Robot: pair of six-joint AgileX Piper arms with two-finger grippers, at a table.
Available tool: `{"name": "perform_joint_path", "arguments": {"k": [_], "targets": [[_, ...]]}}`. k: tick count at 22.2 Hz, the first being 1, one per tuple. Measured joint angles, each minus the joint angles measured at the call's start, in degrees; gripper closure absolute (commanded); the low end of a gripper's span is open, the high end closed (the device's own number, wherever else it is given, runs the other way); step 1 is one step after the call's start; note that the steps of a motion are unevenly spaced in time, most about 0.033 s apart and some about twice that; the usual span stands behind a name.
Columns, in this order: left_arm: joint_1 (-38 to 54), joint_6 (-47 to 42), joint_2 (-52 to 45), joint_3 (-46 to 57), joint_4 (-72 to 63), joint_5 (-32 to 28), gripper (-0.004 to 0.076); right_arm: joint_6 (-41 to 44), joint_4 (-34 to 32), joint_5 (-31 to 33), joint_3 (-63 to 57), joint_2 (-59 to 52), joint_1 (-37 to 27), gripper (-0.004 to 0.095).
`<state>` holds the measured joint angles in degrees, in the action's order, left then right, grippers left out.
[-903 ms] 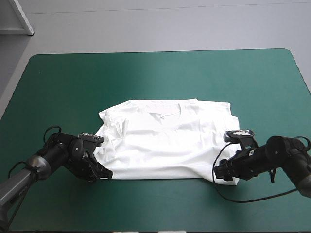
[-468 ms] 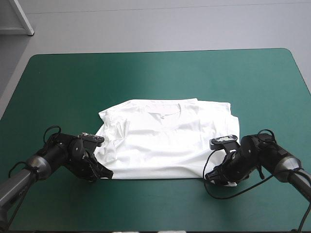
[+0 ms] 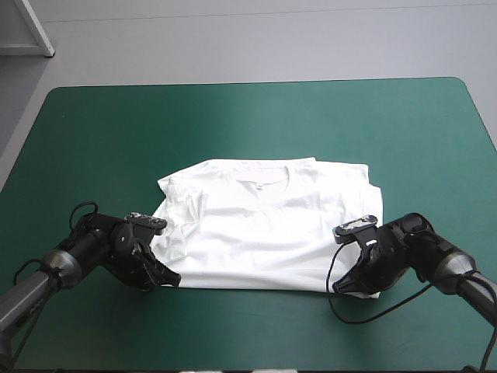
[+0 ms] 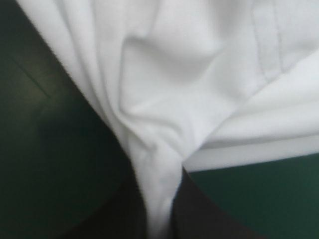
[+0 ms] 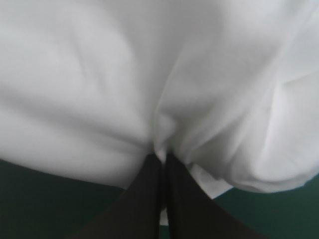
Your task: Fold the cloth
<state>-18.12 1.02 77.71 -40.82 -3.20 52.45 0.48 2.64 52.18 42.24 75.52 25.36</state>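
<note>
Table [image 3: 248, 124] with teal-green cover filled most of the high view. White T-shirt [image 3: 264, 225] lay spread flat around the table's middle, slightly toward the near edge, collar toward the far side. Its body was mostly smooth. The left side was wrinkled, with folds bunched by the sleeve, and the right side showed a layered edge.

Left hand [image 3: 167, 278] sat low on the table at the shirt's near left corner, arm coming in from the near left. Right hand [image 3: 345, 286] sat low at the near right corner, arm coming in from the near right. The two hands were well apart, with the whole near hem between them.

In the left wrist view, the left hand [image 4: 158, 174] had its black fingers nearly closed and pinching a strip of the T-shirt [image 4: 189, 74]. Creases fanned out ahead of it, and the cover [image 4: 50, 149] showed on both sides.

In the right wrist view, the right hand [image 5: 162, 159] had its fingers together in a pointed arch, nipping the T-shirt [image 5: 149, 64] at the tips. The fabric puckered there and white cloth filled everything ahead. The cover [image 5: 40, 199] showed only beside the fingers.
</note>
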Motion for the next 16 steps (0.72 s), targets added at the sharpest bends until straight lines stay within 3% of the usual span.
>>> {"name": "perform_joint_path", "arguments": {"k": [7,13,16], "targets": [[-0.1,-1.0,-3.4,0.1,6.1,-2.9,0.0704,5.4,-4.5,1.9,-0.1,-6.0,0.1,0.0925],[-0.1,-2.0,-8.5,-2.1,6.3,1.9,0.0704,5.7,0.3,3.1,1.2,-9.8,0.2,0.0925],[0.0,-2.0,-8.8,-6.5,6.5,3.2,0.0704,5.5,-0.5,2.4,5.4,-10.2,0.2,0.0925]]}}
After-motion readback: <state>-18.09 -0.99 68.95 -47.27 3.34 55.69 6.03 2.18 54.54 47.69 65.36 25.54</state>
